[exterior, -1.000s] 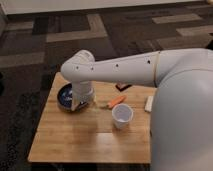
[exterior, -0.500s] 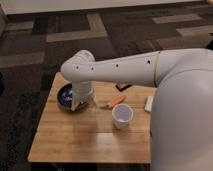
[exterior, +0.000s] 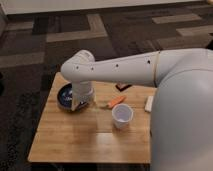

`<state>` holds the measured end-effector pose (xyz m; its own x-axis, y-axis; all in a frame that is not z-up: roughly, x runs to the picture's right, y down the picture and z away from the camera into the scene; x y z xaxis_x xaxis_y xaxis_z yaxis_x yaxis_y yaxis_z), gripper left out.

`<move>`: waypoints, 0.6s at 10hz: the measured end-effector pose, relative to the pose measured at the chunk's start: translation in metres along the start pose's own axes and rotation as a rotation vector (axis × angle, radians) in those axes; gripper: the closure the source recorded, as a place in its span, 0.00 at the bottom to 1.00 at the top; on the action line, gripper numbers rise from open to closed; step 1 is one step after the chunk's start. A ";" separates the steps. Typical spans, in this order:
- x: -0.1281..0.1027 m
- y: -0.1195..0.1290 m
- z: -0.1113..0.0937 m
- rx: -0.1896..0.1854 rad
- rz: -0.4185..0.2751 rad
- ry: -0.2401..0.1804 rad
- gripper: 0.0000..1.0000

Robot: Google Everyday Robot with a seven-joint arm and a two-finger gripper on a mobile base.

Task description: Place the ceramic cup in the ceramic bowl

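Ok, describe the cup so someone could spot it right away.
On the wooden table, look right of the arm's gripper, which hangs by the dark bowl at the left. The cup stands just in front of the orange piece: round, white and hollow, unlike the flat white block beside it.

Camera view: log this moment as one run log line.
end effector: over right part of bowl | cup: upright on table, right of bowl, untouched | task: cup not in bowl
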<state>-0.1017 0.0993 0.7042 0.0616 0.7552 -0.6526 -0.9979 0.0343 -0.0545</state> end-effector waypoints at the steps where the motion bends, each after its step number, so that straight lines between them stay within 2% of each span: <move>1: 0.000 0.000 0.000 0.000 0.000 0.000 0.35; 6: 0.007 -0.002 -0.006 0.011 0.008 -0.011 0.35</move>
<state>-0.0988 0.1007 0.6951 0.0530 0.7629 -0.6443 -0.9986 0.0349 -0.0409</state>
